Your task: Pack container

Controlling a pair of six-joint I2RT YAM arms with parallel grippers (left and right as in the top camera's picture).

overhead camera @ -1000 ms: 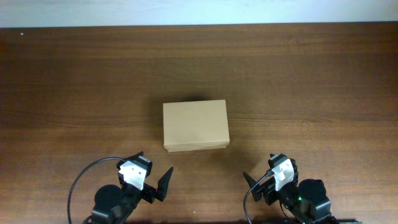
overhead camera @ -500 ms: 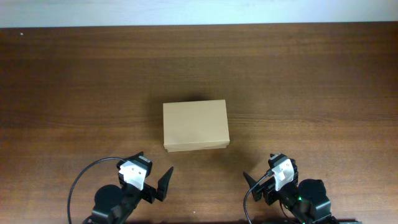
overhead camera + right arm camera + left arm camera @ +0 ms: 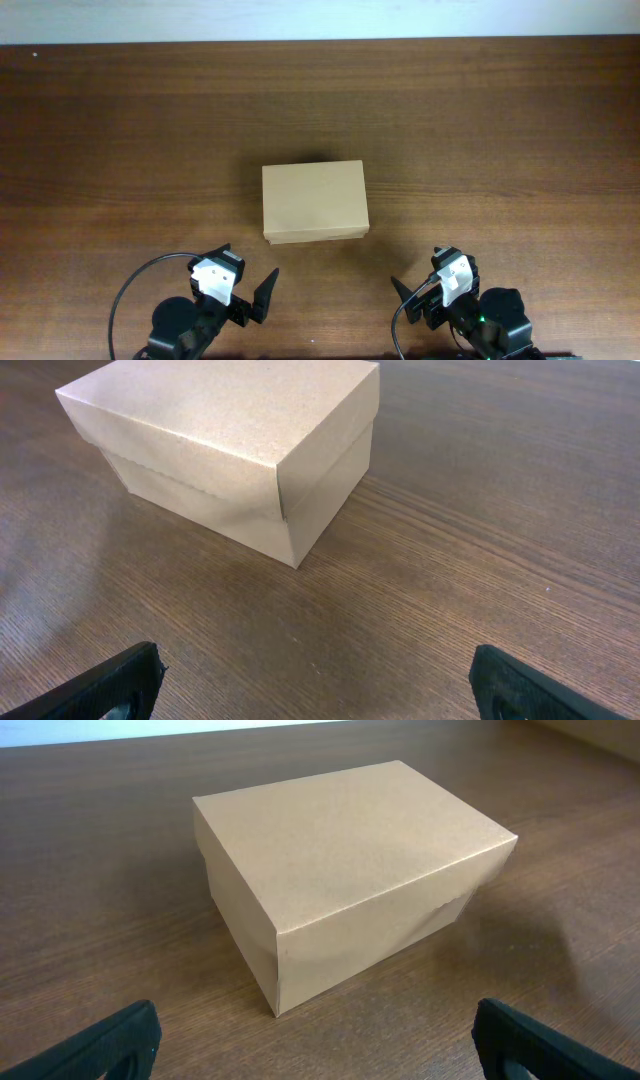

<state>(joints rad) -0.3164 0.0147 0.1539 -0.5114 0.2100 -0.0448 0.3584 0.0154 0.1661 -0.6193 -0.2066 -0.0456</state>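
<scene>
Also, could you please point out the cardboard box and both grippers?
cardboard box [image 3: 315,202]: overhead view, middle of its closed lid.
left gripper [image 3: 315,1045]: left wrist view, midway between its fingertips.
right gripper [image 3: 320,682]: right wrist view, midway between its fingertips.

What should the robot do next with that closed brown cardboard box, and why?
Probably move the left gripper forward to the plain tan cardboard box to open it. The box is closed, nothing can go in yet, and the right gripper too is open, empty, short of it.
</scene>
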